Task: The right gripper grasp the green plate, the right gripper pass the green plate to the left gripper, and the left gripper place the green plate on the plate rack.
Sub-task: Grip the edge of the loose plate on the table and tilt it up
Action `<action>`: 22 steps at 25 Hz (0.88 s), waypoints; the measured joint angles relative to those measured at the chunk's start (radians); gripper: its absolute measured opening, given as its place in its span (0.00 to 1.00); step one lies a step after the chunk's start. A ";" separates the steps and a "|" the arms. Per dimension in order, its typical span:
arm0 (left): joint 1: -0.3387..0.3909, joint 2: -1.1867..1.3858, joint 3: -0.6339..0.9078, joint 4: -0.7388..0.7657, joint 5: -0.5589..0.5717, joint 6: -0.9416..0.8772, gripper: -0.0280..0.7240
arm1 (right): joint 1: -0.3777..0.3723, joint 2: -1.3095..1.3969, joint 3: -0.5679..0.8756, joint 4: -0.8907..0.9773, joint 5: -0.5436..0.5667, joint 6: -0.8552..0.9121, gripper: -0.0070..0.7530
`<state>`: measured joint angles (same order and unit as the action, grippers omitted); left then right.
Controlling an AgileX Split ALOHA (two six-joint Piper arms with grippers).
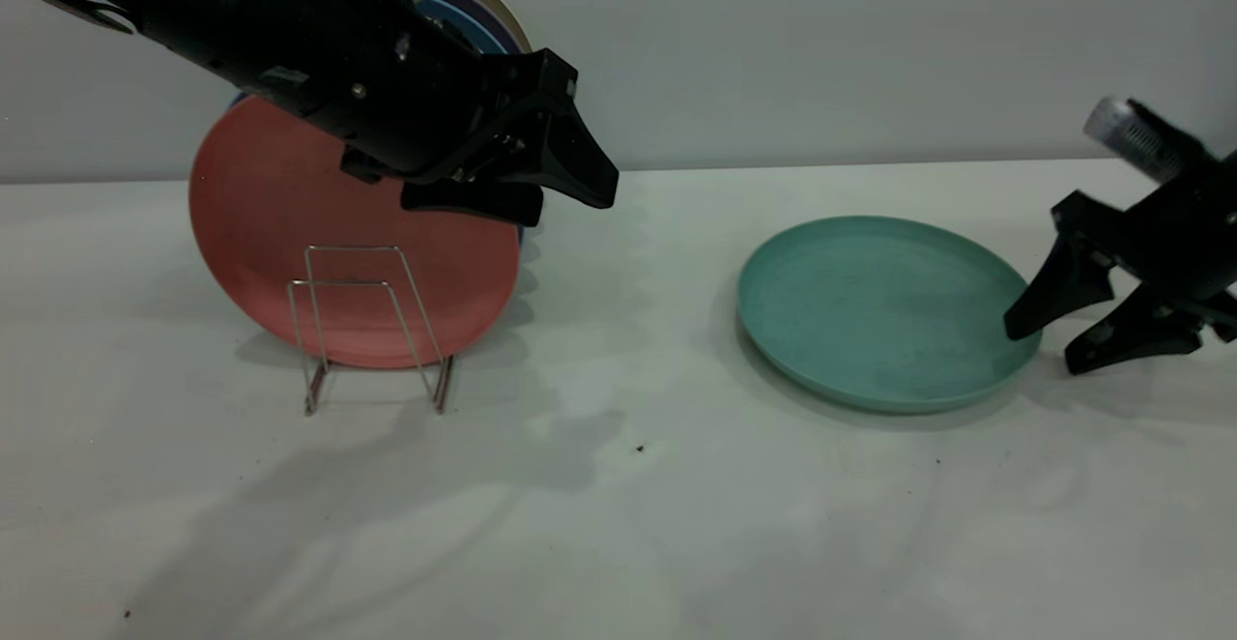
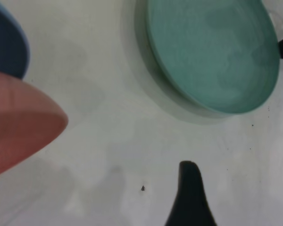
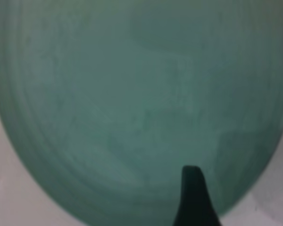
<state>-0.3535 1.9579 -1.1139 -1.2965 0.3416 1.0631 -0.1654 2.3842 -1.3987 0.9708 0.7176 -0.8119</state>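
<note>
White table; green plate [image 1: 875, 306] lies flat at right. Right gripper [image 1: 1049, 335] spread, straddling its rim: slide deeper, then pinch. Left gripper [image 1: 560, 197] spread, hovering by rack [image 1: 372, 326].

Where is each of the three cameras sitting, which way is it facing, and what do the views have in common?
Exterior view: above the table, looking down at a slant, facing both arms; left gripper over the plate rack, right gripper at the green plate.
Left wrist view: looks down on the table; one fingertip shows.
Right wrist view: close over the plate; one fingertip shows.
Shared: all show the green plate.
</note>
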 joint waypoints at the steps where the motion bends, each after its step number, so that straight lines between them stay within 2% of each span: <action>1: 0.000 0.000 0.000 -0.001 0.000 0.003 0.80 | 0.000 0.019 -0.017 0.008 0.010 -0.001 0.71; 6: 0.000 0.000 0.000 -0.003 0.000 0.009 0.80 | 0.000 0.070 -0.055 0.101 0.032 -0.039 0.64; 9: 0.000 0.000 0.000 -0.006 0.000 0.011 0.80 | 0.001 0.089 -0.059 0.155 0.035 -0.056 0.55; 11: 0.000 0.000 0.000 -0.008 -0.002 0.011 0.80 | 0.006 0.098 -0.060 0.176 0.032 -0.063 0.44; 14: 0.000 0.002 0.000 -0.009 -0.003 0.011 0.80 | 0.017 0.108 -0.061 0.183 0.026 -0.096 0.14; 16: 0.000 0.004 -0.001 -0.009 0.002 0.011 0.80 | 0.028 0.109 -0.062 0.186 0.032 -0.146 0.05; 22: 0.000 0.005 -0.001 -0.009 0.008 0.012 0.80 | 0.068 0.093 -0.062 0.202 0.165 -0.315 0.03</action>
<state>-0.3535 1.9631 -1.1151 -1.3056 0.3497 1.0748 -0.0971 2.4775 -1.4604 1.1723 0.8825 -1.1265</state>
